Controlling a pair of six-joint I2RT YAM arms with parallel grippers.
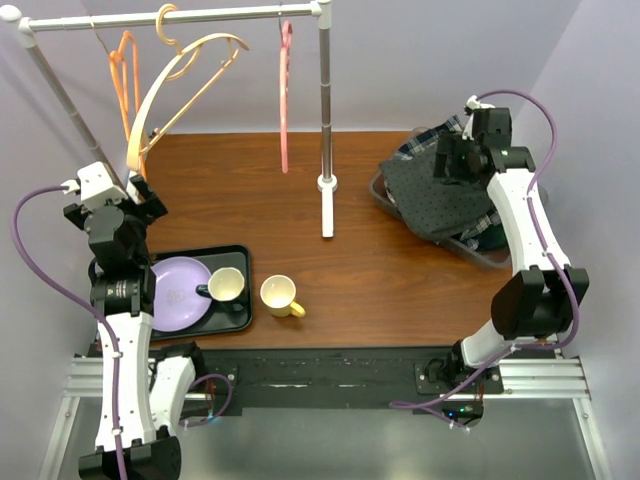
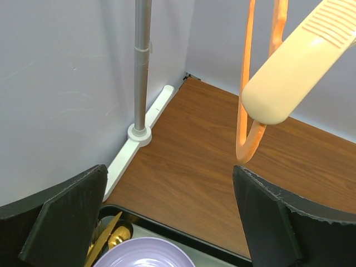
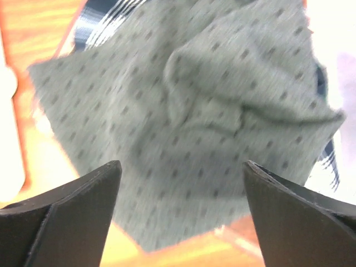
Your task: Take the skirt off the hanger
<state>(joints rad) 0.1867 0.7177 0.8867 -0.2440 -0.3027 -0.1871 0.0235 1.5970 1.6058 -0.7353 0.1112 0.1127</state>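
The grey dotted skirt (image 1: 440, 195) lies crumpled on top of plaid clothes in a bin at the right of the table. It fills the right wrist view (image 3: 189, 117). My right gripper (image 1: 447, 160) hovers over it, open and empty, its fingers (image 3: 72, 211) apart above the cloth. A cream hanger (image 1: 170, 90) hangs bare on the rail; its end shows in the left wrist view (image 2: 300, 72). My left gripper (image 1: 140, 195) is open and empty below that hanger, near the rack's left post.
An orange hanger (image 1: 125, 70) and a pink hanger (image 1: 286, 90) hang on the rail (image 1: 180, 18). The rack's right post (image 1: 326, 110) stands mid-table. A black tray (image 1: 240, 262) holds a purple plate (image 1: 178, 290) and a cup (image 1: 226, 285). A yellow mug (image 1: 280, 296) stands beside it.
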